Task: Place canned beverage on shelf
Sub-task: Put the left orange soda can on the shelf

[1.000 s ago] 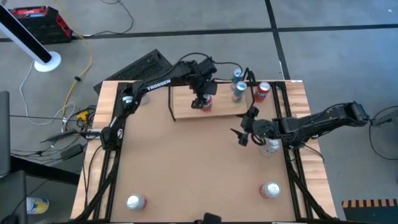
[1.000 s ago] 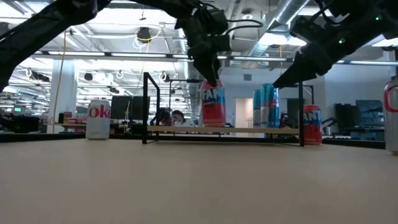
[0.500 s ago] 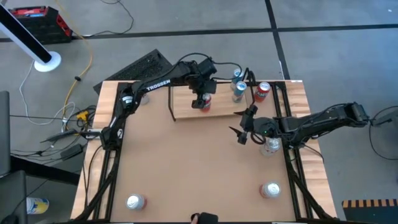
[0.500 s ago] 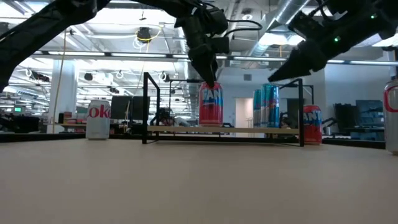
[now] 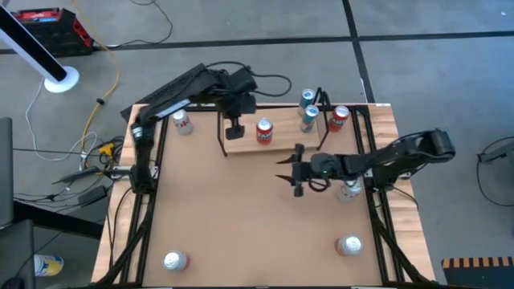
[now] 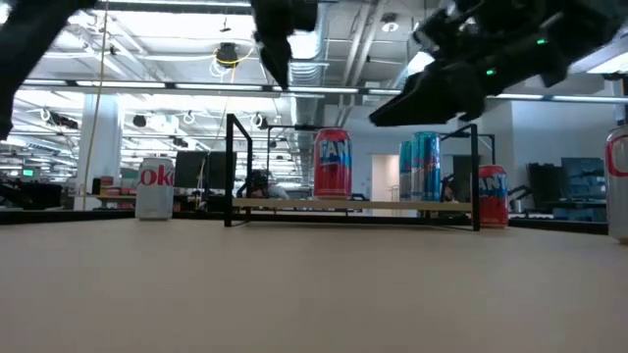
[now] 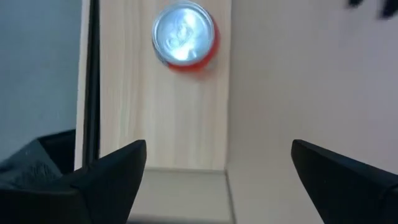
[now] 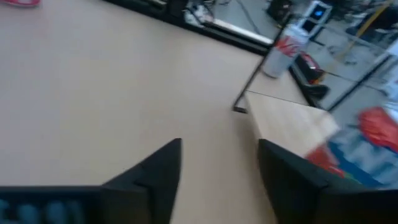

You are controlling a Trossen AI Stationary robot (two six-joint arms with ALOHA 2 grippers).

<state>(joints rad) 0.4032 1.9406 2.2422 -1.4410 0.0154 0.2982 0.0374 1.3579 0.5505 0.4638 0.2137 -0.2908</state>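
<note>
Shelf [image 5: 283,140]: light-wood plank sitting at the far middle of the table [image 5: 241,217], with black rod uprights at both short ends.
Canned beverage [image 5: 263,131]: red can standing upright on the shelf, roughly mid-plank — nothing is touching it. In the low view it [image 6: 334,164] is standing between the uprights; the left wrist view is showing its silver top [image 7: 184,34] on the wood.
Left gripper [image 5: 234,128]: hanging over the shelf's left end, beside the left upright and apart from the red can; its fingers [image 7: 99,177] are standing wide apart with nothing between them.
Right gripper [image 5: 287,169]: hovering over bare tabletop just in front of the shelf, pointing toward the table's left; its fingers [image 8: 149,171] are parted around empty air, holding nothing.
Blue cans [image 5: 307,109]: two standing together by the shelf's right end.
Second red can [image 5: 338,118]: standing right of the blue cans, off the plank.
White can [image 5: 182,123]: standing left of the shelf, near the table's far-left corner.
Near edge: two more cans [image 5: 175,260] [image 5: 349,245] — one toward each front corner.
</note>
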